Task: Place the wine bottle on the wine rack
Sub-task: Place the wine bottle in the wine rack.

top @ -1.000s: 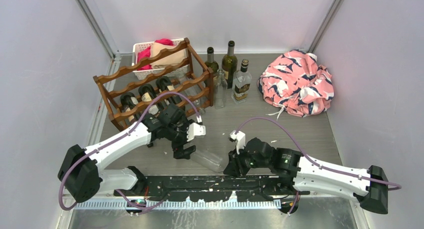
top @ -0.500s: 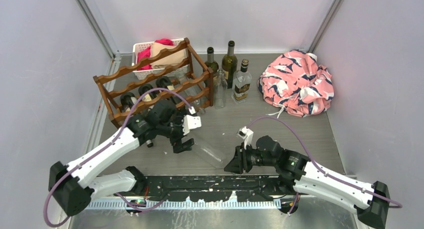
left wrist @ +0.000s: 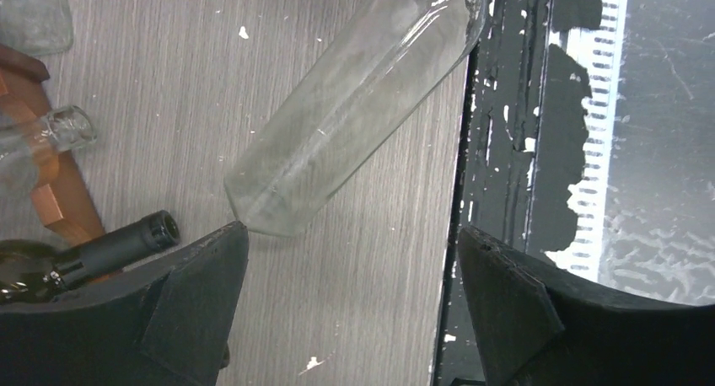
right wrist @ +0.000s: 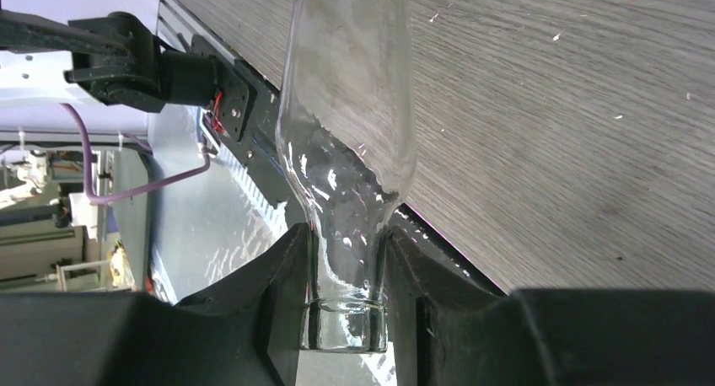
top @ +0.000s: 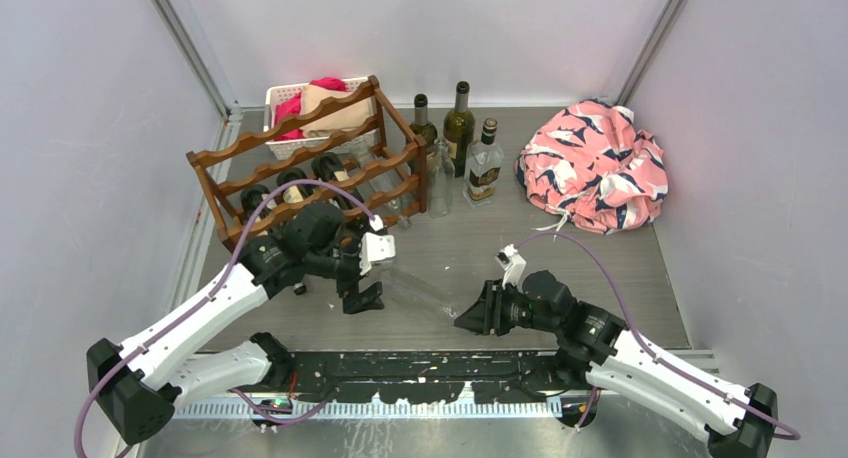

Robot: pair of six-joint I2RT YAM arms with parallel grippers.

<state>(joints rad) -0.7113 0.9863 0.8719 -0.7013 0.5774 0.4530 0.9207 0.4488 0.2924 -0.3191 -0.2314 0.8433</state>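
Low in the centre of the overhead view, the right gripper (top: 478,315) is clamped tight on the neck of a clear wine bottle (top: 420,296). The right wrist view shows 2 black fingers (right wrist: 282,302) pinching the neck just above its lip.

The bottle slants up and left across the grey table (top: 600,268), its base toward the left gripper (top: 362,296). That gripper is spread wide and holds nothing. In the left wrist view, the bottle's base corner sits just beside 1 fingertip (left wrist: 228,243).

The glass looks empty, so it is probably not very heavy. It is rigid, smooth and likely slippery, and it would break if dropped. A hold on the neck alone lets the body swing. A second hold across the wide body near the base would probably steady it.

The wine rack (top: 300,156) stands in the upper left, beyond the left gripper. It is dark reddish wood with wavy rails, and 3 dark bottles already lie in it.
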